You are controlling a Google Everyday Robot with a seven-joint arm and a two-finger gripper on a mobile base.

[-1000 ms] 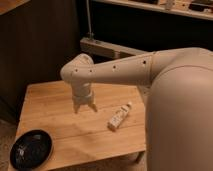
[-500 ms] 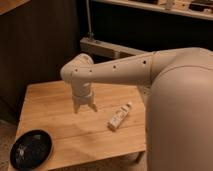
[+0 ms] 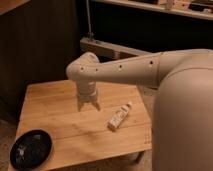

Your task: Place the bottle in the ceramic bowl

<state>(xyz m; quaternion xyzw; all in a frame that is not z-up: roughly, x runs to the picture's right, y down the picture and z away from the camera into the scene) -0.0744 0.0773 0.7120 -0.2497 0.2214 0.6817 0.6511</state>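
End effector (image 3: 88, 107) hangs over the middle of the wooden worktop (image 3: 52, 107), pointing straight down. Its two fingers (image 3: 80, 105) stand apart with nothing between them. The tips are well above the wood, not touching it.

Bottle (image 3: 120, 116) lies on its side on the worktop, right of the end effector and clear of it, cap toward the far right. Label print too faint to read.

Ceramic bowl (image 3: 31, 148), black, sits at the near-left corner, well apart from the bottle. Its inside is too dark to make out.

Arm (image 3: 125, 70) reaches in from the right. Robot body (image 3: 185, 115) fills the right side, hiding the worktop's right edge.
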